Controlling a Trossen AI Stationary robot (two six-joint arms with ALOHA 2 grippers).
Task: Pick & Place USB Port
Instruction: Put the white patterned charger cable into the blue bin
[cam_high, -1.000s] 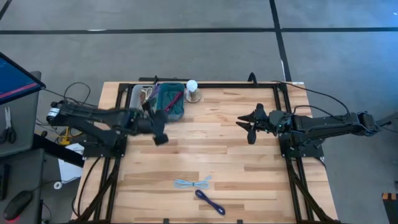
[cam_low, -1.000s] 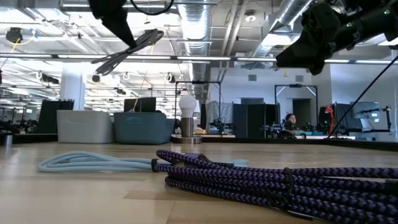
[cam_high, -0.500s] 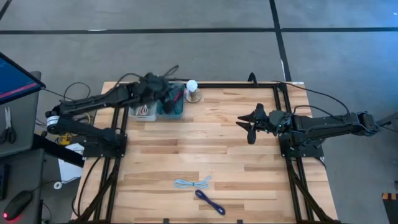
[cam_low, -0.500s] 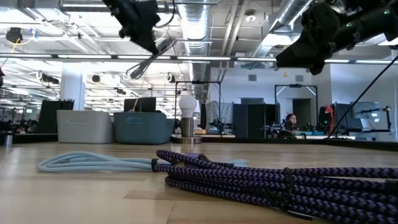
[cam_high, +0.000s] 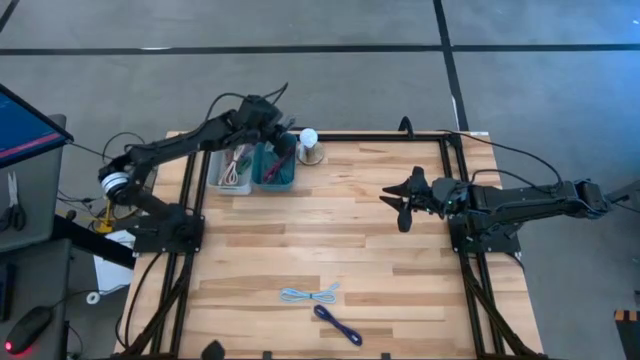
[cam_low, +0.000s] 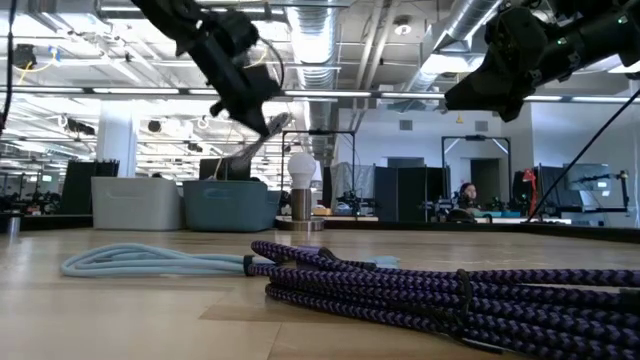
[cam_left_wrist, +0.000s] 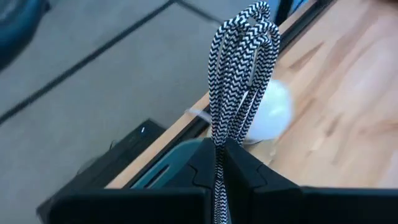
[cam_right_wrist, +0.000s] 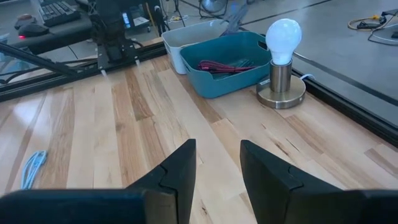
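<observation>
Left end effector (cam_high: 283, 143): raised above the far left corner of the bench, over the teal bin; fingers (cam_left_wrist: 249, 171) pressed together on a folded black-and-white braided cable (cam_left_wrist: 239, 68).
Held cable: loops stand out past the fingertips in the left wrist view; in the low view it hangs from the end effector above the bins.
Right end effector (cam_high: 397, 198): held in the air over the right half of the bench, fingers (cam_right_wrist: 177, 168) spread, nothing between them.
Teal bin (cam_high: 272, 170): at the far left of the bench, red cable (cam_right_wrist: 224, 64) lying inside.
White bin (cam_high: 232, 170): touching the teal bin on its outer side; holds coiled cable, colour hard to tell.
Lamp (cam_high: 310, 145): bare white bulb on a round metal base, just beside the teal bin at the far edge, near the left end effector.
Light blue cable (cam_high: 310, 294): bundled, on the near centre of the bench, well apart from both arms.
Purple braided cable (cam_high: 337, 324): just beside the light blue one, nearer the front edge.
Bench (cam_high: 340, 240): pale wood planks, black frame along the edges.
Room: grey floor with dark lines; open workshop with ceiling ducts, desks and a seated person (cam_low: 465, 195) far behind.
</observation>
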